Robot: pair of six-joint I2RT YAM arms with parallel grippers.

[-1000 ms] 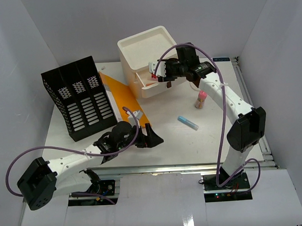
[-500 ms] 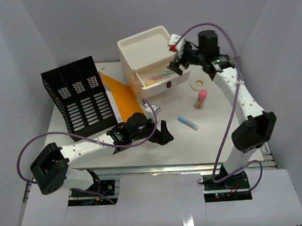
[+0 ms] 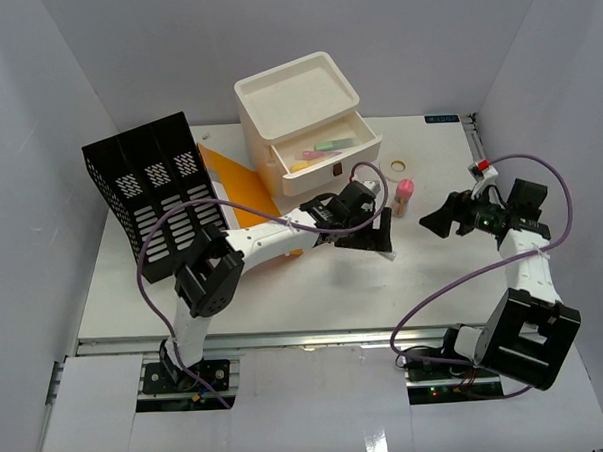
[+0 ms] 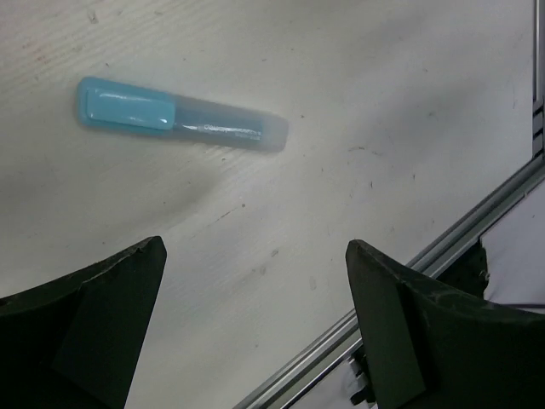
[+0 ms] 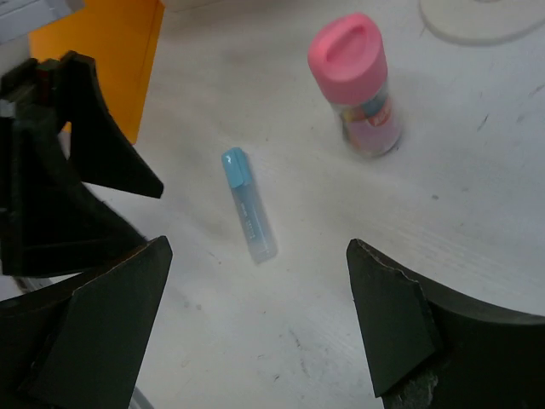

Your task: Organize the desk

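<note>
A blue highlighter (image 4: 179,119) lies flat on the white desk (image 3: 335,295), and it also shows in the right wrist view as the highlighter (image 5: 249,204). My left gripper (image 4: 255,247) hovers open just short of it, nothing between its fingers. From above, the left gripper (image 3: 375,238) covers the highlighter. My right gripper (image 5: 257,247) is open and empty, facing the highlighter from the right side of the desk. In the top view the right gripper (image 3: 436,218) hangs close to the left one.
A pink-capped bottle (image 3: 404,194) stands behind the grippers, a tape roll (image 3: 400,165) beyond it. The cream drawer box (image 3: 306,96) has its top drawer (image 3: 323,155) open with markers inside. A black file rack (image 3: 155,192) and orange folder (image 3: 239,179) sit left. The metal rail (image 4: 460,230) runs close by.
My right gripper has left the open drawer, swung back to the right and opened wide. My left arm has reached across from the front left to the blue highlighter.
</note>
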